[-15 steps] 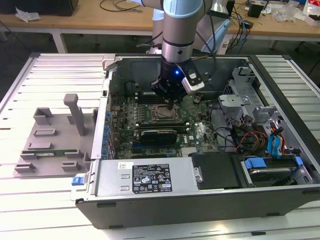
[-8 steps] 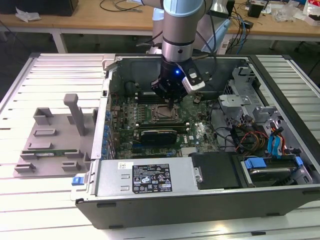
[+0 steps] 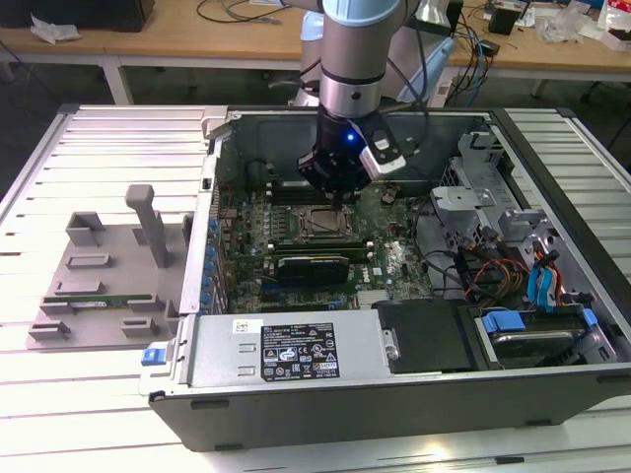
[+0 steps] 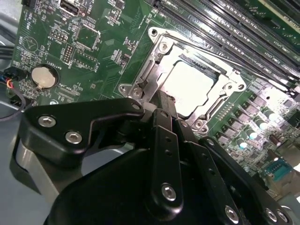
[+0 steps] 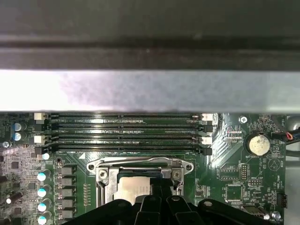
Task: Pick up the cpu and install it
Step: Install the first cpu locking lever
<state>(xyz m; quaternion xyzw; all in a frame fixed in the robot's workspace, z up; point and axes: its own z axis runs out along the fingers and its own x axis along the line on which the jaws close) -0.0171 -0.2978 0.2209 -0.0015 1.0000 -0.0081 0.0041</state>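
Cpu [image 4: 190,86] seated in socket [image 4: 154,70]; gripper [image 4: 165,101] hovers just above, fingers pressed together, holding nothing; placement looks done.

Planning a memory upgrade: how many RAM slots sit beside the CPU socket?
4 memory slots, parallel and side by side, all empty, between the CPU socket and the case wall, and another bank of slots on the socket's other side. The gripper covers part of the socket, not the slots.
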